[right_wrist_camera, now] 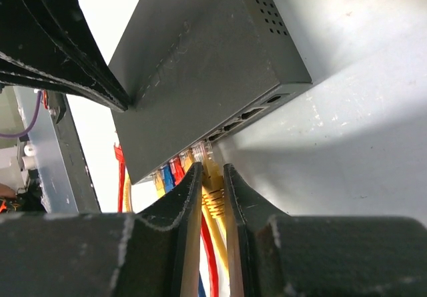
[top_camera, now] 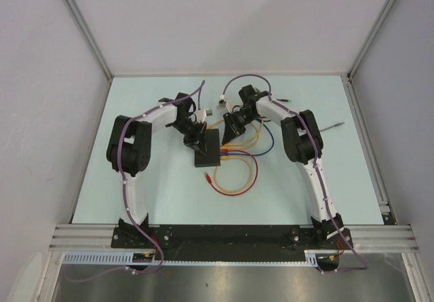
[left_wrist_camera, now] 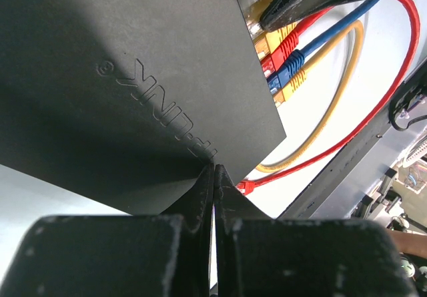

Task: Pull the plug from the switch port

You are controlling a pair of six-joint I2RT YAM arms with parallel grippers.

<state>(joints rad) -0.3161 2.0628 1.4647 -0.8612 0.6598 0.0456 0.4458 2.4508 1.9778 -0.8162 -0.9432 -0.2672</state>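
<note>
The switch is a flat matte-black box lying mid-table. Its top fills the upper left of the left wrist view. My left gripper is shut, tips pressed onto the switch's top near a corner, holding nothing. Along one edge sit yellow, red and blue plugs. My right gripper is shut on the end yellow plug, a finger on each side of its boot. The plug's clear tip still sits at the switch port. The left fingers rest on the switch's near half.
Yellow, red and blue cables loop on the table right of the switch. A loose red plug lies by its near side. Two empty ports lie beside the gripped plug. White walls surround the table, with a metal rail in front.
</note>
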